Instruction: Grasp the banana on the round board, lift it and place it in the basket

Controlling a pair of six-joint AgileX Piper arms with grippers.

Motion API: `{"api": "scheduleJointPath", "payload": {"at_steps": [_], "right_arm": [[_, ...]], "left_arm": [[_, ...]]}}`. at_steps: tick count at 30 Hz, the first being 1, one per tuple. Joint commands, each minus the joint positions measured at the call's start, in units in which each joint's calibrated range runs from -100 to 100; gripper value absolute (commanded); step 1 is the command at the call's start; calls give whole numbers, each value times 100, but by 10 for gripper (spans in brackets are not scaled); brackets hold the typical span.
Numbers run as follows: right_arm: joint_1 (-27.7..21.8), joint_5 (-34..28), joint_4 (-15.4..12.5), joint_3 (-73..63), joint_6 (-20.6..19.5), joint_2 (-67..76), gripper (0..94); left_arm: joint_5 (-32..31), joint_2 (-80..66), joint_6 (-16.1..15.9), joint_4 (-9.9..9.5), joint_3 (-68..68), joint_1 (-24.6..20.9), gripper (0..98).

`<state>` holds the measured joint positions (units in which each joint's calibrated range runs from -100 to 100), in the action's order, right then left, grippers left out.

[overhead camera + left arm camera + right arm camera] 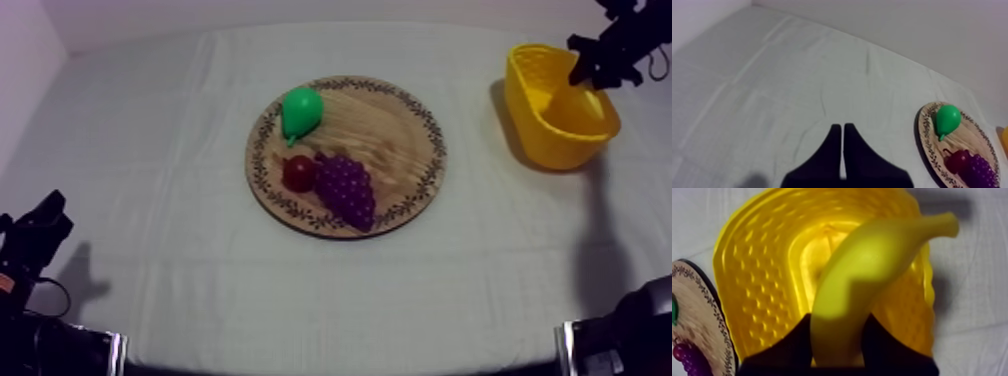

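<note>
Over the yellow basket (757, 263), the right jaws clasp the banana (872, 258), hiding its near end; left jaws pressed together.

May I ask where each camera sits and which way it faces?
Top view: above the table, slanting down on the wooden board and yellow basket; left arm, right arm show.
Left wrist view: on the left arm, facing across the table towards the board; left pincer shut.
Right wrist view: on the right arm, looking down into the basket; right pincer shut on the banana.
Shared: all three show the board.
</note>
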<state>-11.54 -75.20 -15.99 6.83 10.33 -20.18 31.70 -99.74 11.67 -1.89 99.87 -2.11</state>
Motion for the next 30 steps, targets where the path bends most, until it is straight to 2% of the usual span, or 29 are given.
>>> {"api": "scheduleJointPath", "payload": {"at_steps": [1, 6, 7, 10, 13, 16, 19, 25, 27, 30], "right_arm": [[20, 26, 41, -76, -34, -16, 333], [55, 89, 55, -142, -51, -20, 346], [52, 134, 47, -129, -46, -5, 313], [1, 405, 3, 27, -61, 155, 125], [-109, 847, -114, 436, 72, 550, 45], [-170, 1541, -154, 1024, 237, 1154, 18], [-159, 2656, -151, 1913, 377, 1958, 9], [6, 4759, -542, 4048, 1037, 3705, 5], [123, 5184, -647, 4704, 1210, 4268, 4], [234, 5415, -823, 5537, 1474, 5075, 4]], "left_arm": [[-1, 0, 2, 1, 2, -3, 1], [-1, 0, 2, 1, 2, -3, 1], [-1, 0, 2, 1, 2, -3, 1], [-1, 0, 2, 1, 2, -3, 1], [-1, 0, 2, 1, 2, -3, 1], [-1, 0, 2, 1, 2, -3, 1], [-1, 0, 2, 1, 2, -3, 1], [-1, 0, 2, 1, 2, -3, 1], [-1, 0, 2, 1, 2, -3, 1], [-1, 0, 2, 1, 2, -3, 1]]}}
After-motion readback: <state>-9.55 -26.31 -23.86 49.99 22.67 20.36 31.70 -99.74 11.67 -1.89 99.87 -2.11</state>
